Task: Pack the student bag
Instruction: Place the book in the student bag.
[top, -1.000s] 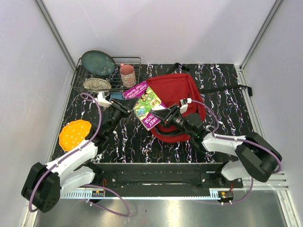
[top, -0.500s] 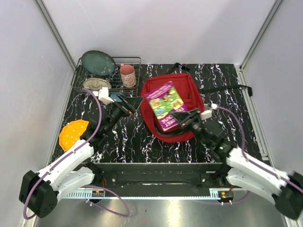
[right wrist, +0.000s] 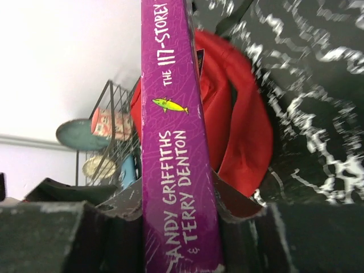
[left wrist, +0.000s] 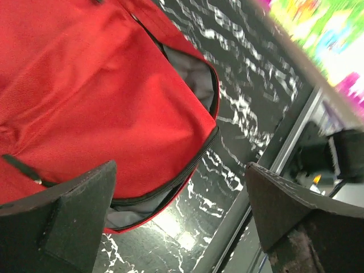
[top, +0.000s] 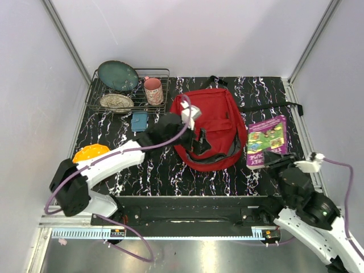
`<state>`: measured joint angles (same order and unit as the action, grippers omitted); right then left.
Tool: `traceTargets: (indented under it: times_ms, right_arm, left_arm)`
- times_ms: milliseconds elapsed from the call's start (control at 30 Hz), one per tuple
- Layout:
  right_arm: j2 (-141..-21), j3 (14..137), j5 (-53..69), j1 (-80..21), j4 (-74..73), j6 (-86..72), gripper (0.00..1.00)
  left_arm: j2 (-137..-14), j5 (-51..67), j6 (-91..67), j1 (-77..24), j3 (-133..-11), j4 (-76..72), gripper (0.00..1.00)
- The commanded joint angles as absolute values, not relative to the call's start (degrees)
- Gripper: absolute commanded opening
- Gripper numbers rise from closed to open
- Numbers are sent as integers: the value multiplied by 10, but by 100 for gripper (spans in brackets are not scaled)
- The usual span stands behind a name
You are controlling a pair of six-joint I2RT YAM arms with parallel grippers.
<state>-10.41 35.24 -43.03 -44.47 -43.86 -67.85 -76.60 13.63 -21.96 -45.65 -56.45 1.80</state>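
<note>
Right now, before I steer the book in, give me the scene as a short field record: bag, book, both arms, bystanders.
student bag: lying on the table, zipper open, grey lining showing at the near edge
book: purple, held clear of the bag, to its right
right arm: jaws shut on the book
left arm: jaws open above the bag's opening, holding nothing
bystanders: wire rack with plate, mug and dish; blue item; orange disc

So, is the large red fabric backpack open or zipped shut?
Open. On the backpack, the black zipper is parted and grey lining shows.
</note>
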Motion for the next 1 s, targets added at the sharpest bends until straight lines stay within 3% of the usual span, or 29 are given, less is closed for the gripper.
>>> traceTargets:
  times_ms: [0,267,500,633,867,967]
  right_arm:
    - [-108,477,-563,-444,-569,-648,0]
    - [-6,488,-575,-445,-656,-686,0]
    - [-49,497,-541,-444,-650,-687,0]
    - [-44,486,-526,-444,-630,-686,0]
    - [-32,465,-467,-444,-623,-690,0]
    - [-50,451,-426,-444,-608,-684,0]
  left_arm:
    - [-823,141,-97,-506,-631,107,99]
    - [-880,152,-40,-552,-662,127,99]
    - [-946,112,-57,-557,-713,148,98]
    - [-978,69,-71,-557,-733,156,92]
    - [-988,1,-90,-556,-755,161,63]
    - [-990,2,-96,-551,-768,160,32]
